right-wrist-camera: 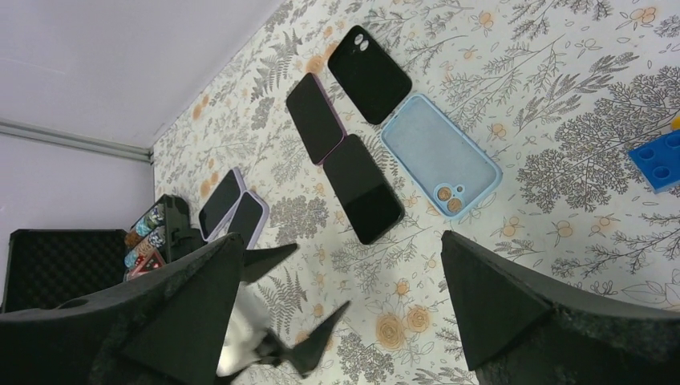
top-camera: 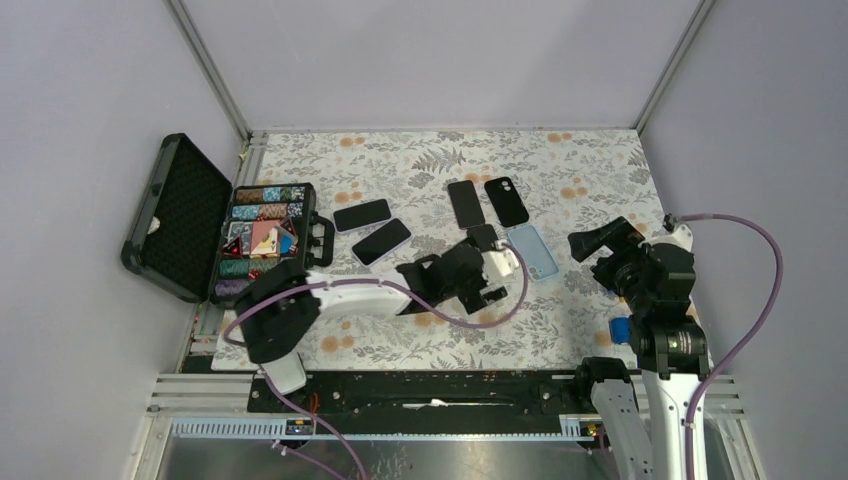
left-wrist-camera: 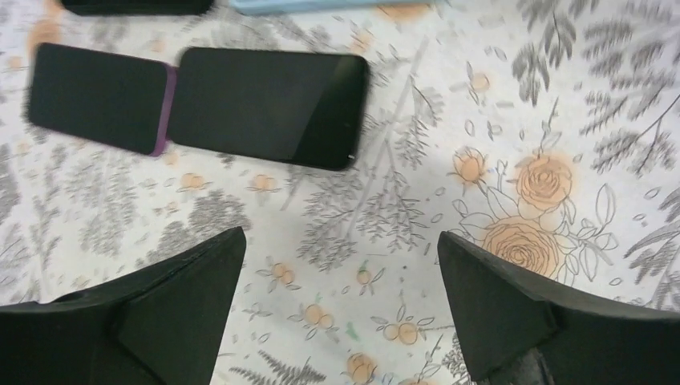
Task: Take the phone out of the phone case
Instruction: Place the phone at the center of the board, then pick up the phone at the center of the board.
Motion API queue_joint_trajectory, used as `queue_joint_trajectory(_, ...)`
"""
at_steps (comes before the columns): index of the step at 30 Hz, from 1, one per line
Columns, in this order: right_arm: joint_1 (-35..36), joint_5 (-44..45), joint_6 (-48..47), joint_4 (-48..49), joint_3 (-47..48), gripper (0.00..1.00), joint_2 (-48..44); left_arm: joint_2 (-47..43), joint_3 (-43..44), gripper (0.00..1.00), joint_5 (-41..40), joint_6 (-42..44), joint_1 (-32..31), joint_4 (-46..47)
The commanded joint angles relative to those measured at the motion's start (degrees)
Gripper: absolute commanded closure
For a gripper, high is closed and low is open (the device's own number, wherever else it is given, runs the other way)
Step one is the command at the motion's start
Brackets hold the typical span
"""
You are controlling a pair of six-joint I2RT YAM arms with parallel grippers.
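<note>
Left wrist: phone [left-wrist-camera: 269,106] lies flat beyond spread left jaws, untouched.

Bench [top-camera: 420,160] cover: white, printed with grey ferns and leaves and with orange roses.
Phone case [right-wrist-camera: 439,156], centre right of the right wrist view: pale blue.
Phone [right-wrist-camera: 362,188] beside it: glossy black.
Second phone [left-wrist-camera: 96,96], upper left of the left wrist view: black, purple rim.
Brick [right-wrist-camera: 657,160], right edge: blue.
Cables [top-camera: 760,270]: purple.
Storage box [top-camera: 180,215]: black, contents multicoloured.

Overhead, two wrist close-ups; shared phone [left-wrist-camera: 269,104]
</note>
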Motion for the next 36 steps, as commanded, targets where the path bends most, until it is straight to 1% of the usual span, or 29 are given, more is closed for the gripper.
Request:
queue_joint_trajectory(1,-0.22,-1.4,-2.29,3.46,0.54,0.0,3.62,-9.4,-0.2,0.01,2.22,-7.49,4.85,-0.17)
queue_joint_trajectory(5,-0.22,-4.79,-2.41,6.08,-1.74,0.0,6.01,-13.84,-0.85,0.01,6.45,-12.46,13.57,-2.49)
queue_joint_trajectory(7,-0.22,-5.35,-2.7,7.23,-2.47,0.0,6.85,-14.0,-0.3,0.01,7.87,-15.68,19.96,-4.23)
queue_joint_trajectory(9,-0.22,-6.14,-2.99,7.8,-2.7,0.0,7.6,-12.91,0.96,0.01,9.81,-18.41,25.02,-7.1)
queue_joint_trajectory(12,-0.22,-7.79,-3.13,9.53,-3.22,0.0,8.07,-10.42,2.69,0.01,14.11,-21.48,31.96,-9.04)
queue_joint_trajectory(16,-0.22,-8.99,-2.68,11.37,-4.74,0.0,7.86,-7.75,3.03,0.01,18.61,-26.36,40.21,-8.18)
queue_joint_trajectory(20,-0.22,-9.28,-2.23,12.17,-6.08,0.0,7.49,-2.19,5.5,0.01,21.26,-29.4,46.63,-8.71)
queue_joint_trajectory(22,-0.22,-9.23,-1.91,12.14,-6.68,0.0,6.92,0.97,6.8,0.01,25.16,-31.5,48.87,-8.85)
queue_joint_trajectory(24,-0.22,-8.83,-2.12,11.25,-6.7,0.0,5.84,2.91,6.47,0.01,27.08,-33.12,49.84,-8.02)
queue_joint_trajectory(29,-0.22,-7.51,-2.87,9.99,-6.89,0.0,3.38,2.56,3.17,0.01,26.06,-34.31,49.88,-5.1)
queue_joint_trajectory(31,-0.22,-7.64,-2.62,9.98,-7.13,0.0,3.14,2.43,2.85,0.01,24.57,-34.47,49.88,-5.25)
queue_joint_trajectory(36,-0.22,-7.93,-2.45,10.06,-7.54,0.0,2.94,0.25,0.18,0.01,23.67,-35.28,49.8,-4.42)
